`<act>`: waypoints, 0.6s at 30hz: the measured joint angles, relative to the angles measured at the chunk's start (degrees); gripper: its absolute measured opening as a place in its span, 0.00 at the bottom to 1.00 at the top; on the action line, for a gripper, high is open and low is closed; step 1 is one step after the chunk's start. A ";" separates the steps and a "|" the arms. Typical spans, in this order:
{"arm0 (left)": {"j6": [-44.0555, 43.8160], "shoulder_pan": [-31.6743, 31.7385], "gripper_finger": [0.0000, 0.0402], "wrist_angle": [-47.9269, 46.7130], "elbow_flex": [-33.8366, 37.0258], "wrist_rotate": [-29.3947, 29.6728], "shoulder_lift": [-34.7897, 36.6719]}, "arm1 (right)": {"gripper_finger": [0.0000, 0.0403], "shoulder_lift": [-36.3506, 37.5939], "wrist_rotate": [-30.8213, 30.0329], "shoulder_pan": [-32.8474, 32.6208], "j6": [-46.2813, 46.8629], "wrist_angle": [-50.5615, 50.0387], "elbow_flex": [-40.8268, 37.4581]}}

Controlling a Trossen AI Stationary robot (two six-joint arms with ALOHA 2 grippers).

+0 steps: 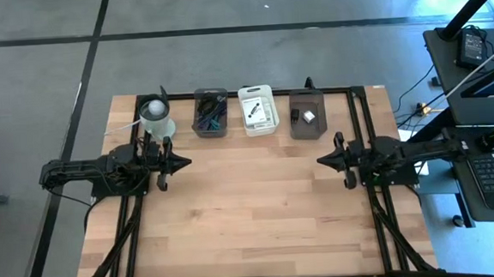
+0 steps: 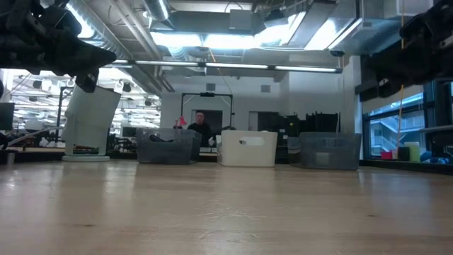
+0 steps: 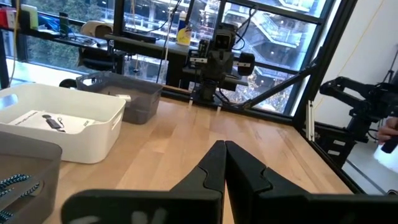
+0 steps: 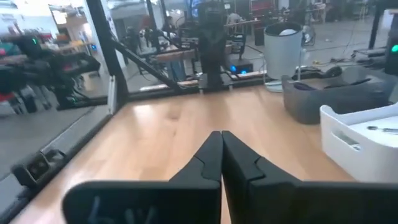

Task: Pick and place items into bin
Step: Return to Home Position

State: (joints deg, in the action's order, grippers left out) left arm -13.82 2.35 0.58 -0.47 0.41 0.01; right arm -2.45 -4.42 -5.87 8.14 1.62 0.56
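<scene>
Table point(image 1: 252, 215) bare of loose items in the high view; nothing is left to pick that I can see. Both arms are pulled to the sides. Left gripper point(image 1: 184, 163) is at the table's left side, right gripper point(image 1: 321, 160) at the right, tips facing each other and well apart. The wrist views show both sets of jaws pressed fully together, holding nothing.

Three bins sit in a row at the far edge:
- **Left dark bin** point(image 1: 211, 134): holds teal-and-black cords point(image 1: 214, 116) plus dark clutter, too small to sort.
- **White bin** point(image 1: 259, 131): holds a printed card point(image 1: 256, 110).
- **Right dark bin** point(image 1: 308, 136): holds a black block point(image 1: 297, 115) and a whitish piece point(image 1: 309, 116).

So the items are all inside bins and the job looks done.

Risks, as judgement:
- **Tub:** the biggest one is the round tub point(image 1: 155, 114), which stands just beside the left arm's wrist. Any sweep or lift toward the far edge while parking could clip it and tip it.
- **Left dark bin:** it is next nearest, and a nudge could shift it.
- **Arm-to-arm contact:** unlikely given the gap.
- **Dropping something:** no risk, as nothing is held.
- **Person:** a person point(image 2: 201, 127) shows far behind the bins in the low view, apparently outside reach.
</scene>
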 joint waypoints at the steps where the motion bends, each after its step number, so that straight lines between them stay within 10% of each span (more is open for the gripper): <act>1: 0.00 0.00 0.01 0.00 0.00 0.02 0.00 | 0.02 -0.11 -0.19 0.01 -1.40 -0.07 0.00; 18: 0.00 0.00 0.01 0.00 0.00 0.02 0.00 | 0.06 -0.25 -0.09 0.02 -4.08 0.01 0.02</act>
State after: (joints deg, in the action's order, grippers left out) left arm -13.82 2.35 0.58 -0.47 0.43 0.01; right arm -2.70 -4.51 -5.85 4.07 1.63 0.58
